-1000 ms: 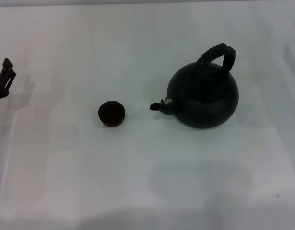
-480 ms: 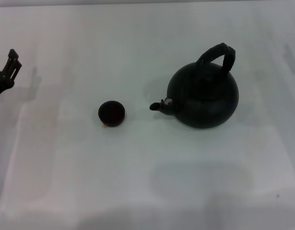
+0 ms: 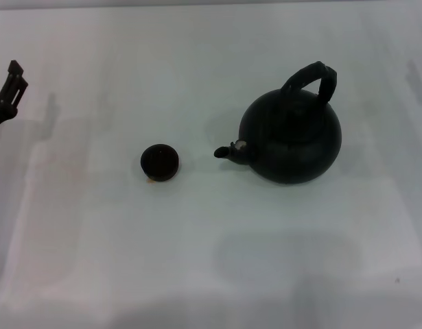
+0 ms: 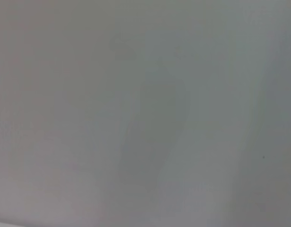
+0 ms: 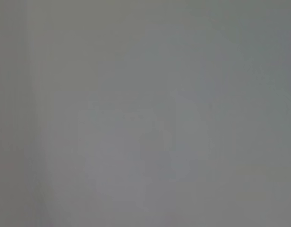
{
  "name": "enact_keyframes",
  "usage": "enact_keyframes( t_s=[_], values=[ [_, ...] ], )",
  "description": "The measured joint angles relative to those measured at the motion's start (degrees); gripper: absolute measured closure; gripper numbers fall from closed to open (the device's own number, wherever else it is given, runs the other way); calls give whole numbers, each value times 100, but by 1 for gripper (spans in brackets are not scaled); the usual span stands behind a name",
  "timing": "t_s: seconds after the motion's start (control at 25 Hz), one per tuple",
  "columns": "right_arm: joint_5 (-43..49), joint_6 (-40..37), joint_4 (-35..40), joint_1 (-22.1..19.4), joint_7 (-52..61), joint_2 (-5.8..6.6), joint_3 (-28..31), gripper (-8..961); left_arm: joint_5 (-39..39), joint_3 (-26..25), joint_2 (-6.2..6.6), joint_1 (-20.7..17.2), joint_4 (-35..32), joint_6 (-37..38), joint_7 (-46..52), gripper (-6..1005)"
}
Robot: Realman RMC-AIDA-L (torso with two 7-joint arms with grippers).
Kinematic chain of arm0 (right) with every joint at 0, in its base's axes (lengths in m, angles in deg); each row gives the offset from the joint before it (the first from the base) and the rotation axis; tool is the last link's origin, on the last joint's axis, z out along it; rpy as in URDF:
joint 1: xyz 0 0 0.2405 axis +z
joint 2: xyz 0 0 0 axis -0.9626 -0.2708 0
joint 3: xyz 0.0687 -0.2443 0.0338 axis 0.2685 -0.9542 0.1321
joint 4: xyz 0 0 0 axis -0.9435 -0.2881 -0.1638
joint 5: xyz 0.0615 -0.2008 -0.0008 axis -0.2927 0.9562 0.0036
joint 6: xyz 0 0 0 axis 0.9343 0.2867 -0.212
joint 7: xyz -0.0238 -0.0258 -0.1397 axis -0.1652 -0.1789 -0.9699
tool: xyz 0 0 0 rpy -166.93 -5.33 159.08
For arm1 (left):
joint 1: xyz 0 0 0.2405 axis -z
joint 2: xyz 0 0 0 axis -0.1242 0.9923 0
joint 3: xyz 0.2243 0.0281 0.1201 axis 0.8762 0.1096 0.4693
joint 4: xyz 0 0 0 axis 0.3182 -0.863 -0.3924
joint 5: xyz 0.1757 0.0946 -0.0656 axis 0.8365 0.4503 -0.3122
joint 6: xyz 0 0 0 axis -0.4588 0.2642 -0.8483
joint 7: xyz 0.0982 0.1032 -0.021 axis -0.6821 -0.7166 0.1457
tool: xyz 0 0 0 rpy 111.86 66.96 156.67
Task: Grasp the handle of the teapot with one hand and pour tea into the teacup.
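nearest the robot lies a bare stretch of the white table (image 3: 211,274), with nothing resting on it. farther out, left of centre, the small dark teacup (image 3: 160,162) stands upright on the table, mouth up; whether it holds any tea cannot be told. just beyond it and to the right sits the round dark teapot (image 3: 290,135), upright on its base, its short spout (image 3: 226,151) aimed left at the cup with a clear gap between them. so the pot's long axis runs side to side, spout toward the cup. its arched handle (image 3: 310,80) rises over the far right of the body, free of any grip.

the left gripper (image 3: 10,88) shows only at the far left edge, above the table, well apart from the cup and farther still from the pot. its fingers are wide open. the teapot lies to its right across the whole table, with the cup between. the right gripper is not seen in the head view, and both wrist views show only blank table surface.

by side alone, the handle sits on the robot's right, so the right arm is likely the nearer one. upright pot and clear cup fit either a pour ahead or one done and set back.
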Motion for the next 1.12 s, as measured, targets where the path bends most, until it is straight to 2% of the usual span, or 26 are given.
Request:
enact_keyframes(
  t_s=[1.12],
  values=[
    [1, 132, -62, 11, 3, -9, 0, 149, 2, 36, -18, -66, 3, -60, 32, 183]
  ],
)
